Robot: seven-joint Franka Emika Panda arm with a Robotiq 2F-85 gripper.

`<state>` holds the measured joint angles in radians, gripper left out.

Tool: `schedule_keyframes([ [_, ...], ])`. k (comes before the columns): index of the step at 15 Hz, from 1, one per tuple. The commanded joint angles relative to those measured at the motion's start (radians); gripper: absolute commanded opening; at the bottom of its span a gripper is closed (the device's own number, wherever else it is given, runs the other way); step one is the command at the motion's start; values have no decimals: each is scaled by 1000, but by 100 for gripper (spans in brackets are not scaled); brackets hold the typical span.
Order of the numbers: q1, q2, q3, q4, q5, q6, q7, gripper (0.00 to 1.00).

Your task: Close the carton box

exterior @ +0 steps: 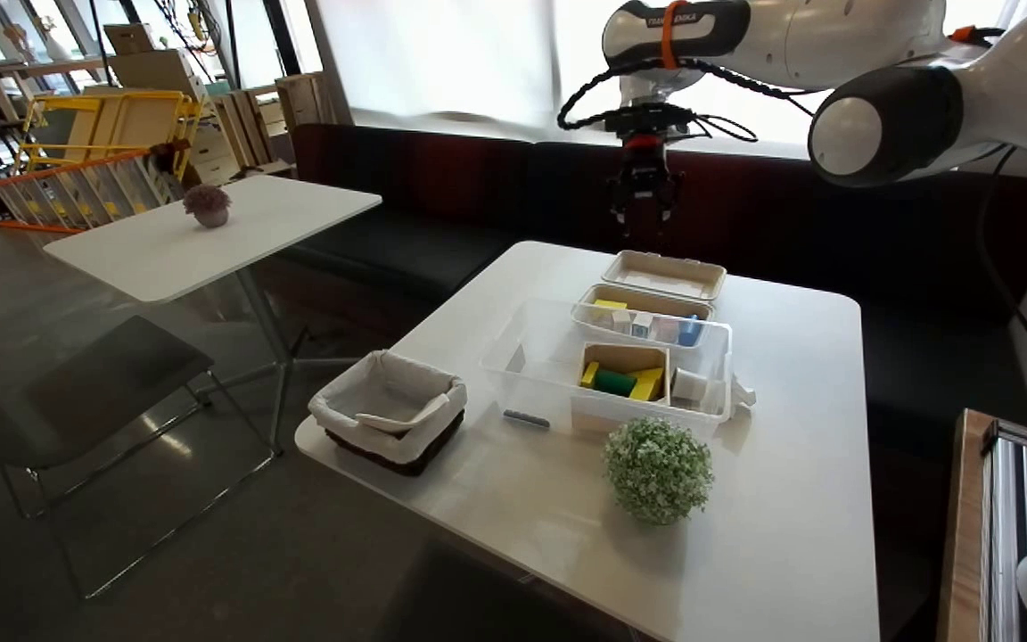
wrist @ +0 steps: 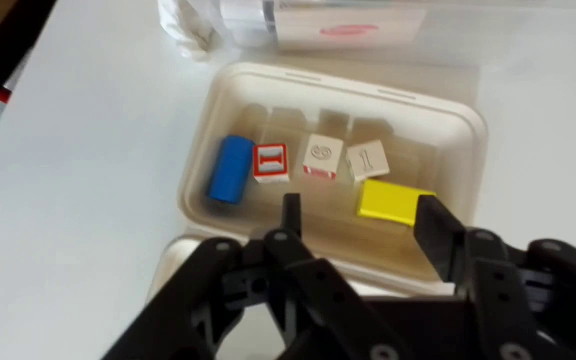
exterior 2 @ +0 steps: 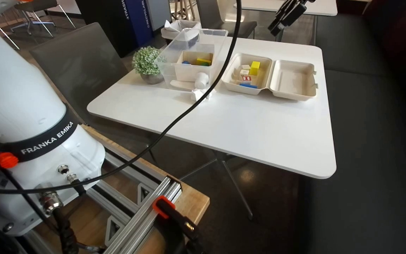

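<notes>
Carton box (wrist: 353, 95), lid (exterior 2: 293, 80) open, 3 cubes (wrist: 323, 154) legible only in wrist view

Beside me: round-cornered white counter (exterior: 799, 499); black banquette (exterior: 406, 245) alongside, dark-red backrest (exterior: 442, 165); bright windows (exterior: 460, 62) above. Farther off: grey chair (exterior: 103, 383), second white table (exterior: 255, 218), orange-railed ladder (exterior: 90, 192), glossy dark floor (exterior: 317, 571).

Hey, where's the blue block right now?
In the wrist view, the blue block lies in the carton box, at its left end, beside the red-bordered block.
</notes>
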<state>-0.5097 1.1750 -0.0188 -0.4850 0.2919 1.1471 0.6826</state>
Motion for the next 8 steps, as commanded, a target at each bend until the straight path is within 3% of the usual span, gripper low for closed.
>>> schedule_keyframes([
  [1,-13,65,-8,134,10,131,53,91],
  [2,-13,13,-11,40,-1,227,45,99],
  [4,-25,23,-12,45,-5,364,50,100],
  [5,-18,-9,-2,6,-9,294,28,96],
  [8,-28,-6,-3,4,-9,361,30,100],
])
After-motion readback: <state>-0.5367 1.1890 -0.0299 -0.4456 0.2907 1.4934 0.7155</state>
